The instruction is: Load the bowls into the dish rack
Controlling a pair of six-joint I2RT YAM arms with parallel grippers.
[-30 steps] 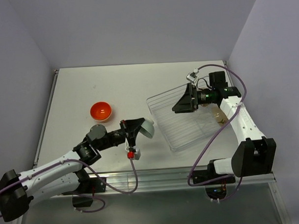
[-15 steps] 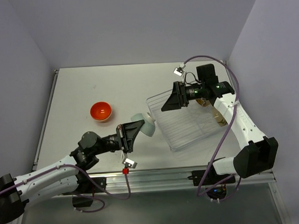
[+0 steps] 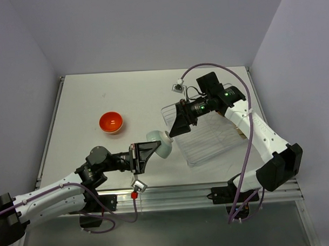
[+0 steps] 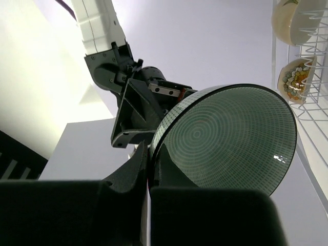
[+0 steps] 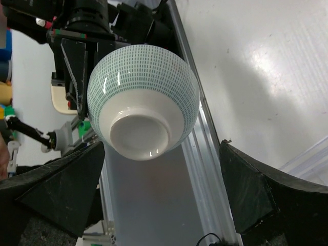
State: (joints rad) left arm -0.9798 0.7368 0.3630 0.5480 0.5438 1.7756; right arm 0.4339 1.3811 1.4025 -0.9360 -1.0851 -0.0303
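My left gripper is shut on the rim of the pale mint green bowl and holds it in the air on its side, just left of the clear dish rack. The left wrist view shows the jaws pinching the rim of this bowl. My right gripper is open and faces the bowl's foot from close by. In the right wrist view the bowl hangs just past the spread fingers. An orange-red bowl sits on the table at the left.
Two cream bowls stand in the rack's far side, mostly hidden behind my right arm in the top view. The rack's corner shows in the right wrist view. The table's metal front rail runs below both arms.
My left gripper has raised and turned the mint bowl. My right gripper has swung left from over the rack to face the bowl.
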